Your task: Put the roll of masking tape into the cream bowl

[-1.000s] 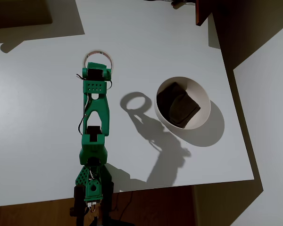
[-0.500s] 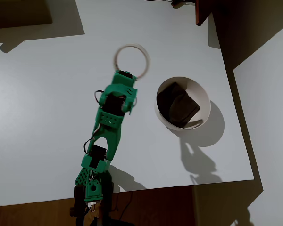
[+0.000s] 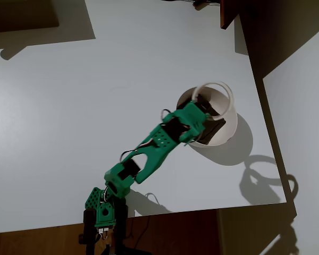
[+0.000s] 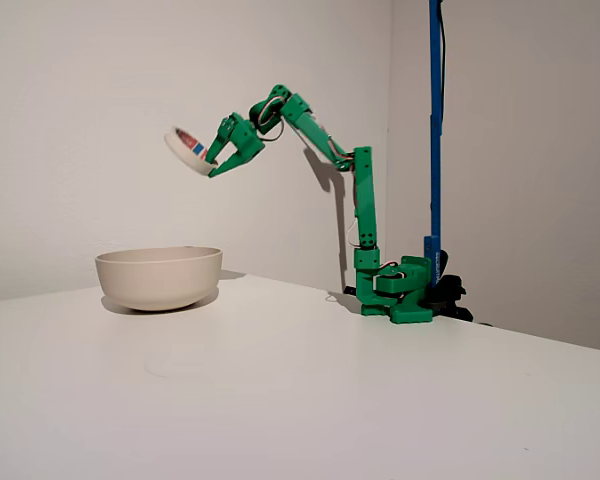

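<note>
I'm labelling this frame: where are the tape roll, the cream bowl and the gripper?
roll of masking tape [image 4: 188,151]: fixed view, outer band.
cream bowl [image 4: 160,279]: fixed view, side wall.
gripper [image 4: 212,165]: fixed view, between the fingertips at the tape.

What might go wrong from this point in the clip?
1. The roll of masking tape hangs high above the cream bowl; dropped from there, it may bounce or roll out.
2. The hand grips only the ring's edge, tilted, so it may slip early.
3. The dark lump inside could deflect it.
</note>
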Controlling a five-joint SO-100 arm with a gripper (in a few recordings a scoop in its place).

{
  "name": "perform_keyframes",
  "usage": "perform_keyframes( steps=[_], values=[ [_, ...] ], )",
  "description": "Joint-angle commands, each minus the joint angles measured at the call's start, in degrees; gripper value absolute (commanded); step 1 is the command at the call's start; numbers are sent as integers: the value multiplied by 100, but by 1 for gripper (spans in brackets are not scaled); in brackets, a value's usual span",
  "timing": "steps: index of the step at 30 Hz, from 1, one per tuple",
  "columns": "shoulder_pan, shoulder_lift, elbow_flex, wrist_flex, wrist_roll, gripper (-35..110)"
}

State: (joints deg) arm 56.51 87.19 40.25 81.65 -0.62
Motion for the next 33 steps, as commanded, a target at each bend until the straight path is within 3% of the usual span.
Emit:
perform_keyframes(
  steps=[1,17,22,28,33],
  values=[
    [343,-958,-1459,97,-132,-8],
    [316,-2795,-1538,0,-501,-8],
    [369,-2777,-1538,-167,-272,12],
    [413,-2628,-1705,-255,114,9],
    [334,-2303,-1758,-185,413,-8]
  ],
)
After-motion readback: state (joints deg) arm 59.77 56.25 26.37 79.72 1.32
